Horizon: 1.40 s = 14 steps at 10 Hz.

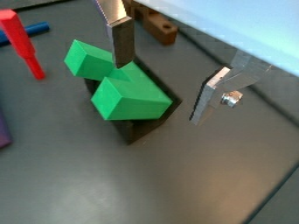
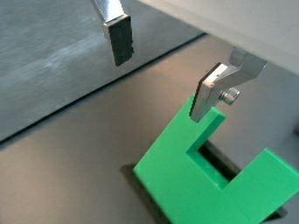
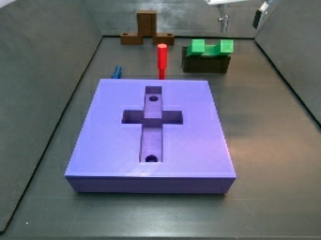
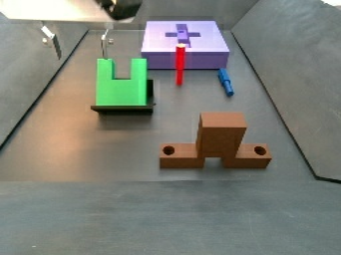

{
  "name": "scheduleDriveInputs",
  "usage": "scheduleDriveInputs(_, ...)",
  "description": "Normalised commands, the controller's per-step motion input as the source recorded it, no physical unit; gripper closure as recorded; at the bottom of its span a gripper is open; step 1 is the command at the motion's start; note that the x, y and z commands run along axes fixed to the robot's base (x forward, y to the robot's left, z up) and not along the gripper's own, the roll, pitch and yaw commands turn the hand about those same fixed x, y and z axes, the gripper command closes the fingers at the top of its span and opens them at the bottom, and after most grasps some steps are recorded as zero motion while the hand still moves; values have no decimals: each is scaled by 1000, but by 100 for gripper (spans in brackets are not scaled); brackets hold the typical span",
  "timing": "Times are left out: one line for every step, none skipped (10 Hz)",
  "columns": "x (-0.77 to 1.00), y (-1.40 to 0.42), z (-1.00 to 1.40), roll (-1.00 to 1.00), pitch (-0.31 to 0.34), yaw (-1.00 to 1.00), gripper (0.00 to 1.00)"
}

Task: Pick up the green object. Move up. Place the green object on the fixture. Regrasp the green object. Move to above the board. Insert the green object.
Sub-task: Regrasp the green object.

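End effector (image 2: 163,74): fingers spread wide, nothing between the pads (image 2: 119,42). It hangs above the green object, clear of it, though one finger (image 1: 119,44) overlaps the green in each wrist view and contact there cannot be ruled out from that angle. In a side view the end effector (image 4: 80,38) sits just beyond the piece, slightly to one side.

Progress, as judged: the green object (image 4: 122,83) rests on the fixture (image 4: 144,108), so pick-up, lift and placement appear complete. Regrasp is the step in hand and not yet made. Travel to the board and insertion remain.

Directly below the end effector: the green object (image 1: 117,83), bright green, blocky, U-shaped, with a square central notch (image 2: 208,149) open toward the fingers. It appears tilted, propped on the dark fixture (image 1: 138,127) rather than lying flat on the floor. Surfaces clean, edges sharp, no damage seen.

Farther off: a red peg (image 4: 180,64) stands upright, well apart from the end effector, between the green object and the board. A small blue item (image 4: 226,81) lies near the peg.

Farthest: the board (image 3: 153,131), purple, with cross-shaped recess (image 3: 152,116) unoccupied and two round holes in line with it. Brown stand (image 4: 220,142) sits well apart on the opposite side.
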Motion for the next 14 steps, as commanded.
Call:
scheduleDriveInputs(11, 0, 37, 1000, 166, 280, 0)
scheduleDriveInputs(0, 0, 40, 1000, 166, 251, 0)
scheduleDriveInputs(0, 0, 34, 1000, 143, 243, 0)
scheduleDriveInputs(0, -49, 37, 1000, 129, 254, 0)
scheduleDriveInputs(0, -134, 51, 1000, 63, 211, 0)
scheduleDriveInputs(0, -169, 43, 1000, 14, 194, 0)
scheduleDriveInputs(-9, -166, 31, 1000, 0, 211, 0)
scheduleDriveInputs(-23, -349, 0, 1000, 0, 186, 0)
scheduleDriveInputs(-37, -406, -269, 909, -103, 143, 0)
scheduleDriveInputs(77, -206, -197, 143, 0, 0, 0)
scheduleDriveInputs(0, 0, -109, 0, 0, 0, 0)
scheduleDriveInputs(0, -3, -97, 303, 166, -134, 0)
scheduleDriveInputs(0, -91, -111, 546, 317, -189, 0)
scheduleDriveInputs(97, -180, -86, 640, 423, -280, 0)
